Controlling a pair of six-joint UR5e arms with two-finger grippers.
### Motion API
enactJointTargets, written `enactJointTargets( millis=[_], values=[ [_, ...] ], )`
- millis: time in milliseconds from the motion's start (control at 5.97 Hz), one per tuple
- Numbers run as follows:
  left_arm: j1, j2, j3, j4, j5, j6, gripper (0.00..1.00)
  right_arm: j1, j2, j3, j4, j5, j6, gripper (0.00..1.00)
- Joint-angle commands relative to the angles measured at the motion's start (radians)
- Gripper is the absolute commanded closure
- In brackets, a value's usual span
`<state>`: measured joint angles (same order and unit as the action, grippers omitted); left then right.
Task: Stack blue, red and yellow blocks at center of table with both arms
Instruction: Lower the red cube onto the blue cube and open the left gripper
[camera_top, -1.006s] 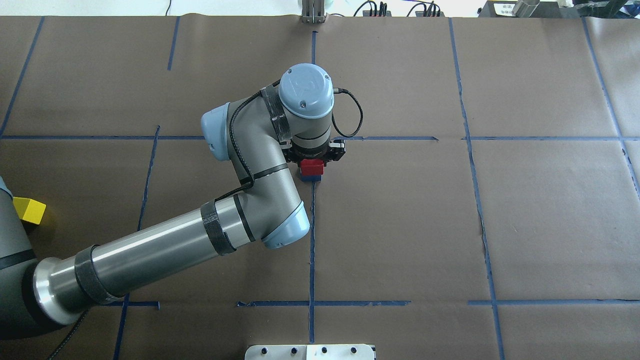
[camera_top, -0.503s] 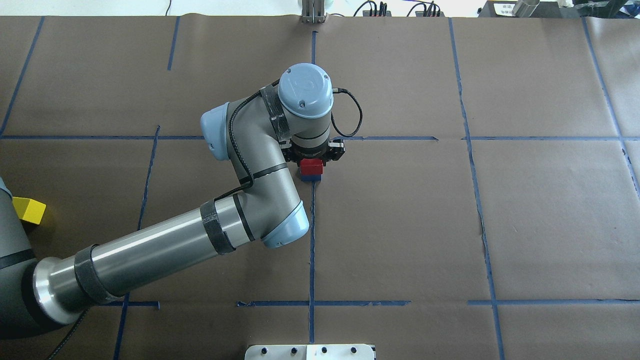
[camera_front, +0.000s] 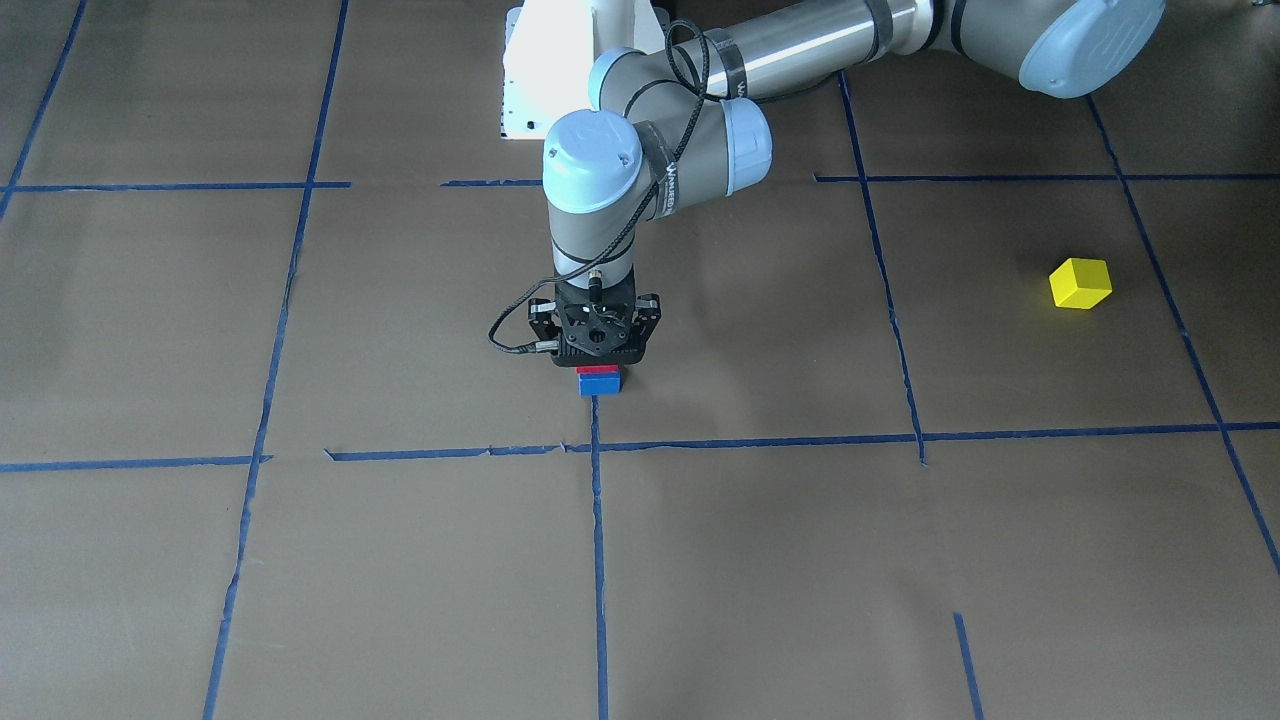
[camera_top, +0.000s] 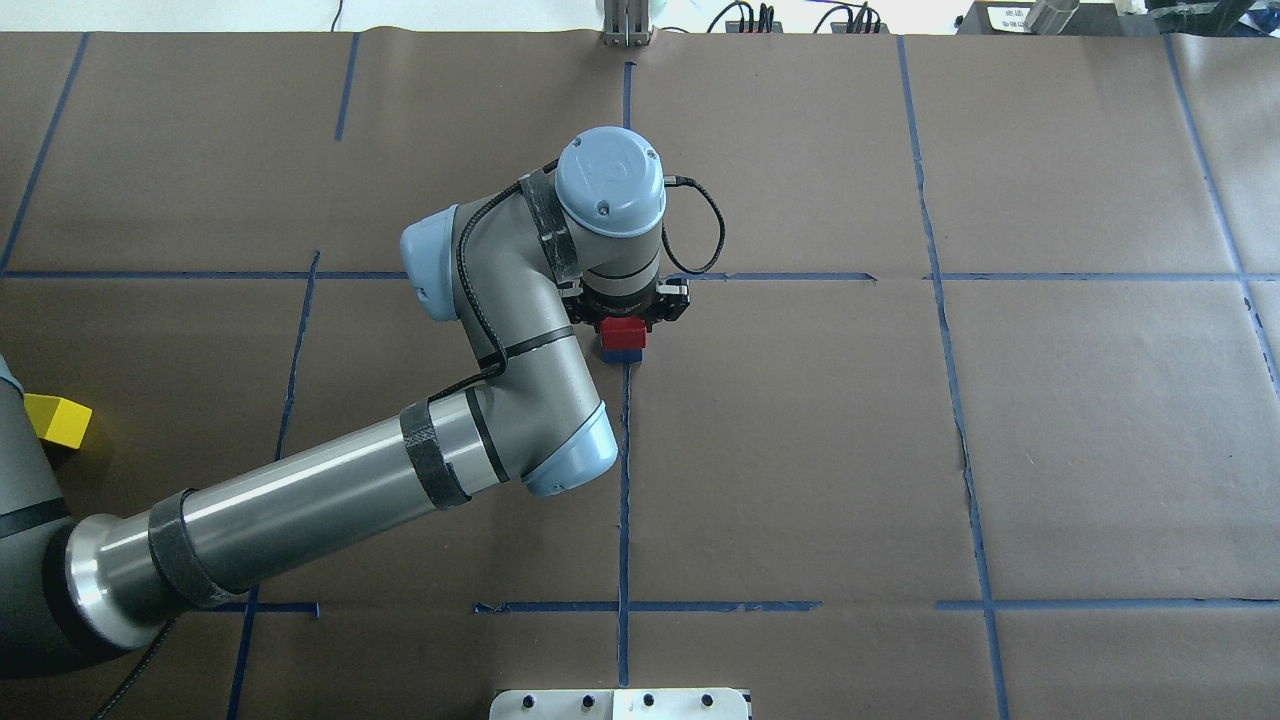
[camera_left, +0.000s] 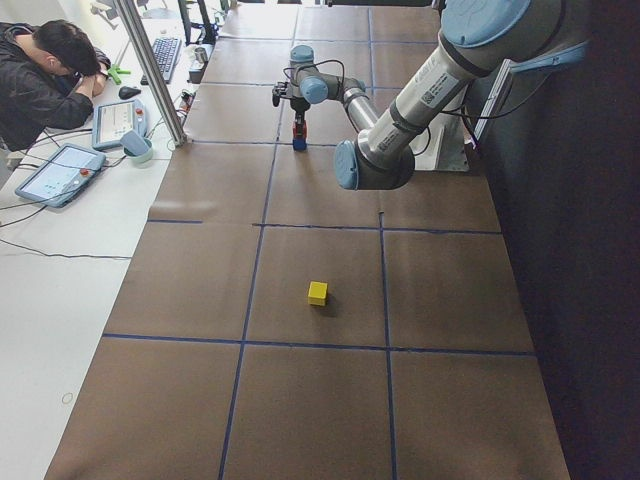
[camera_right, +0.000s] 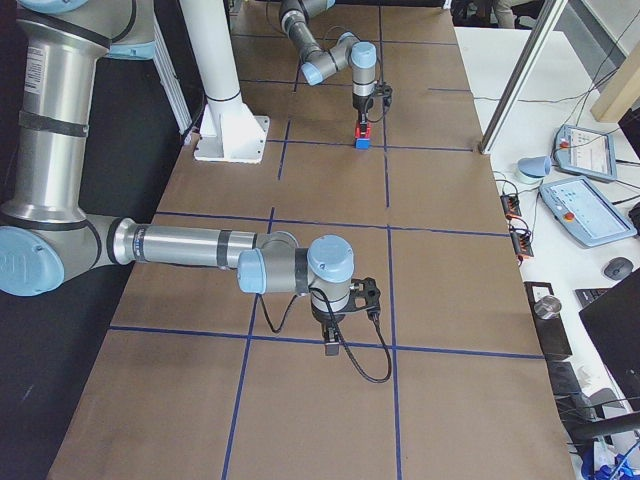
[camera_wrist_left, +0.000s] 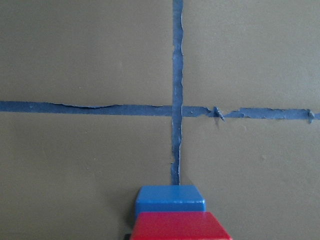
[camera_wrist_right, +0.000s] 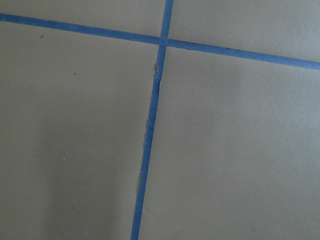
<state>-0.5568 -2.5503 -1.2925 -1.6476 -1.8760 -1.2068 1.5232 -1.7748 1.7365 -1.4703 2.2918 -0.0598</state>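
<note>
A red block (camera_front: 598, 371) sits squarely on a blue block (camera_front: 600, 384) at the table's centre, by a tape cross. My left gripper (camera_front: 597, 362) points straight down over the stack and is shut on the red block (camera_top: 623, 331); its fingertips are hidden under the wrist. The left wrist view shows the red block (camera_wrist_left: 180, 226) on the blue block (camera_wrist_left: 170, 197). A yellow block (camera_front: 1080, 283) lies alone on my left side, also in the overhead view (camera_top: 58, 420). My right gripper (camera_right: 333, 338) hangs low over the table on the right; I cannot tell if it is open.
Brown paper with blue tape lines (camera_top: 623, 480) covers the table. The white robot base plate (camera_front: 540, 80) stands at my edge. An operator (camera_left: 50, 75) sits past the far edge with tablets and a keyboard.
Almost nothing: my left arm has shifted a few pixels, and the red and blue blocks stay in place under the gripper.
</note>
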Motion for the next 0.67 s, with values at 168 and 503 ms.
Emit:
enactJointTargets(
  millis=[168, 503],
  values=[
    [0.0, 0.002, 0.001, -0.001, 0.0, 0.001, 0.67, 0.0, 0.0, 0.0, 0.001, 0.0, 0.0, 0.0],
    [0.0, 0.002, 0.001, -0.003, 0.0, 0.001, 0.51, 0.0, 0.0, 0.0, -0.001, 0.0, 0.0, 0.0]
  ],
)
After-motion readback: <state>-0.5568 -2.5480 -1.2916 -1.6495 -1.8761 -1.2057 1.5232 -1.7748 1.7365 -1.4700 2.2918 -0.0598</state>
